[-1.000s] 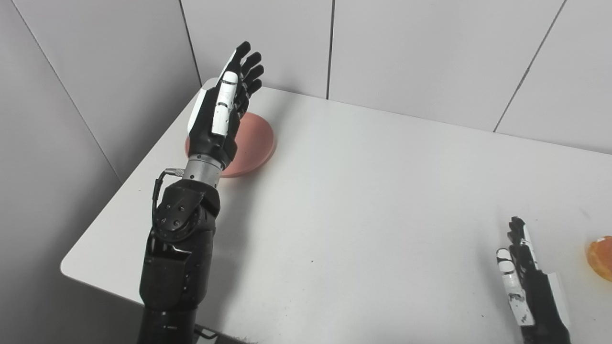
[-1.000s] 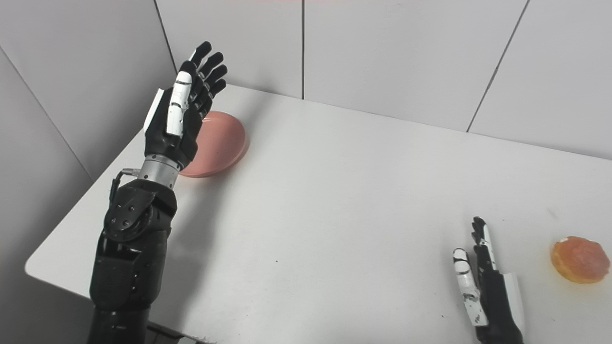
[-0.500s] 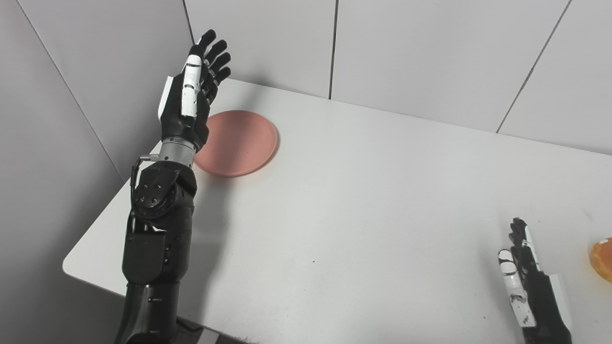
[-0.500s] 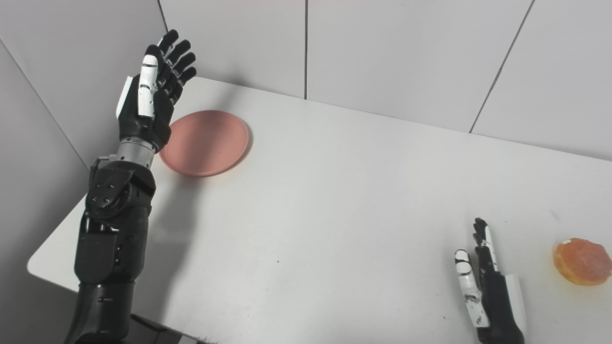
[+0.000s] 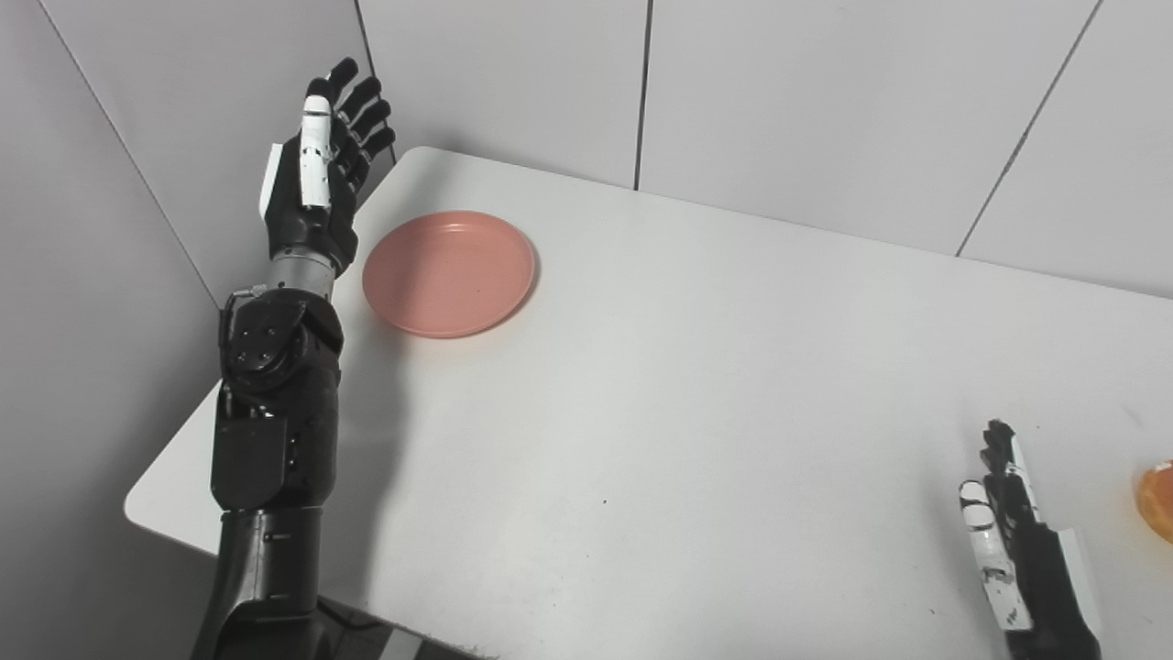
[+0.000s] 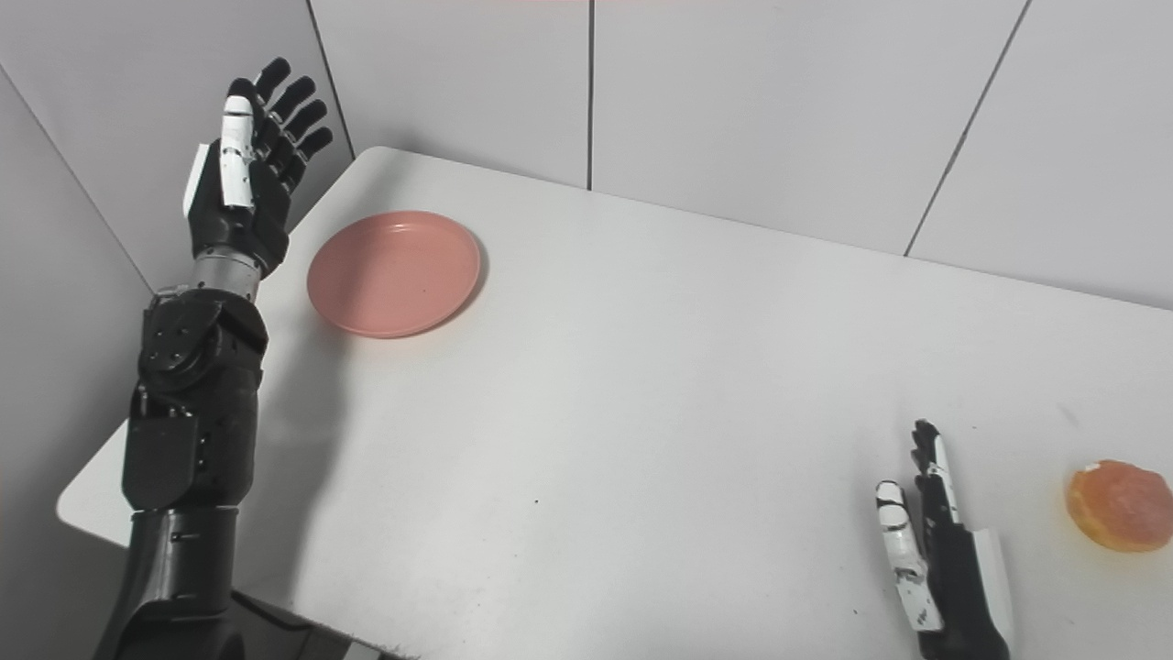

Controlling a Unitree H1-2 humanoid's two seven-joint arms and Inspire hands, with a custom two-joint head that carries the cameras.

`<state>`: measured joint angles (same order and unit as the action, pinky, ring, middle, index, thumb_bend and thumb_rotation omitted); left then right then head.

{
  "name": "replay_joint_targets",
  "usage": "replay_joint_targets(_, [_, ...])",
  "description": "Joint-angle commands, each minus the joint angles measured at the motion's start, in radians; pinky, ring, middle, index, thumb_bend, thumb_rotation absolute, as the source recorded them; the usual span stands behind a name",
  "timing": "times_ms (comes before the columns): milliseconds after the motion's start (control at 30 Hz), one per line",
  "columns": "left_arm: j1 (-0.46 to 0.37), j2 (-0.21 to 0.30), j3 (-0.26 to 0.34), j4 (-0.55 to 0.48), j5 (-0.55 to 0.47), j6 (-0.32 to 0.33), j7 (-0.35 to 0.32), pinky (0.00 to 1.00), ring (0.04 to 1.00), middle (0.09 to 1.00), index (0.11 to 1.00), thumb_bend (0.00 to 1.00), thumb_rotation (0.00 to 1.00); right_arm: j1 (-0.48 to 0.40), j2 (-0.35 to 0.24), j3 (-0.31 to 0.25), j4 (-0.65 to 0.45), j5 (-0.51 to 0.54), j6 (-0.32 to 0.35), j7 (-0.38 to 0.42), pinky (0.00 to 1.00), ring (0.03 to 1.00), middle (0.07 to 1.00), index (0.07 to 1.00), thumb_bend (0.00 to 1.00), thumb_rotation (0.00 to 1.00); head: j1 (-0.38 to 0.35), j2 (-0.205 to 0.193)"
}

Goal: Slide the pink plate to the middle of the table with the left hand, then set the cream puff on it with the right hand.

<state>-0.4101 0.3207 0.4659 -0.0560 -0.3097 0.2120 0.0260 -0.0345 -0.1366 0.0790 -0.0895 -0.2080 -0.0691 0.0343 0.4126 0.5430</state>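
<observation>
The pink plate [image 5: 448, 272] lies flat near the table's far left corner, fully in view. My left hand [image 5: 318, 179] is raised upright just left of the plate, over the table's left edge, open with fingers spread and holding nothing. It is clear of the plate. The cream puff [image 6: 1120, 505], a golden round pastry, sits on the table at the far right. My right hand [image 6: 937, 557] rests open near the front right, fingers straight, a short way left of the puff and apart from it.
The white table [image 5: 696, 367] runs between the plate and the puff. Grey wall panels [image 5: 788, 101] close in behind and on the left, close to my raised left hand. The table's left front corner [image 5: 137, 509] is rounded.
My left hand has swung leftward off the plate, from in front of it to beside the table's left edge, uncovering the whole plate. Plate, puff and right hand stayed put.
</observation>
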Motion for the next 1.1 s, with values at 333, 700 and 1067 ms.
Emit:
replay_joint_targets(333, [-0.049,0.090,0.038,0.112,-0.074,-0.069,-0.023,0.87,0.886,0.884,0.881,0.43,1.00,0.014,-0.002,-0.002,0.007,-0.004,-0.001,-0.002,1.00,1.000,1.000,1.000,0.05,1.00,0.000,0.006])
replay_joint_targets(700, [-0.056,0.105,0.050,0.192,-0.068,-0.080,-0.002,0.87,0.876,0.872,0.859,0.42,1.00,0.018,-0.005,-0.005,-0.004,0.005,0.004,0.004,1.00,1.000,1.000,1.000,0.05,1.00,0.003,0.014])
replay_joint_targets(1067, [-0.058,0.105,0.044,0.265,-0.064,-0.080,-0.005,0.86,0.865,0.865,0.861,0.40,1.00,0.022,-0.011,-0.002,-0.018,-0.016,0.012,0.002,1.00,1.000,1.000,1.000,0.06,1.00,0.003,0.022])
